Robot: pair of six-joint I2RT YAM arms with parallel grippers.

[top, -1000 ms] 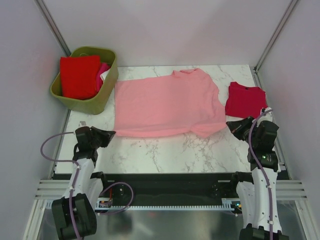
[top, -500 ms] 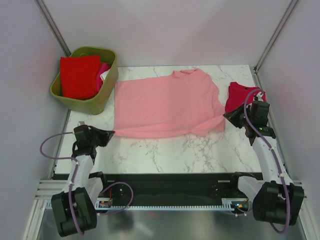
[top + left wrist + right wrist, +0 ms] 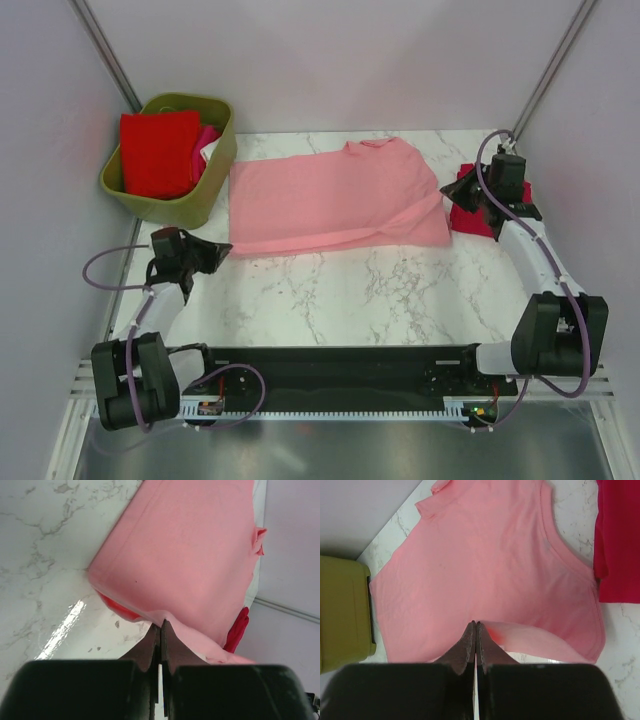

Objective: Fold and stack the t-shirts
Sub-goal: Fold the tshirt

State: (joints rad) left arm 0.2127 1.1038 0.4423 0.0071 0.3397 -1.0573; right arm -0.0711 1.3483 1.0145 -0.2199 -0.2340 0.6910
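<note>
The light pink t-shirt [image 3: 330,195] lies spread across the marble table, collar toward the right, its lower edge lifted and partly turned over. My left gripper [image 3: 220,251] is shut on the edge's left corner. In the left wrist view the pink cloth [image 3: 190,545] is pinched at the tips of that gripper [image 3: 161,626]. My right gripper [image 3: 446,195] is shut on the edge's right corner, and the right wrist view shows the same pinch on the shirt [image 3: 485,565] by this gripper [image 3: 476,626]. A folded dark crimson t-shirt [image 3: 474,213] sits at the right, partly under the right arm.
An olive-green basket [image 3: 168,209] stands at the back left corner, holding a folded bright red t-shirt [image 3: 158,152], a hot pink one [image 3: 207,138] and a sliver of white. Frame posts and side walls close in the table on both sides.
The right arm has swung toward the back with the lower edge's right corner, and the left gripper has gone slightly back too. The shirt's lower edge has lifted and begun to fold over.
</note>
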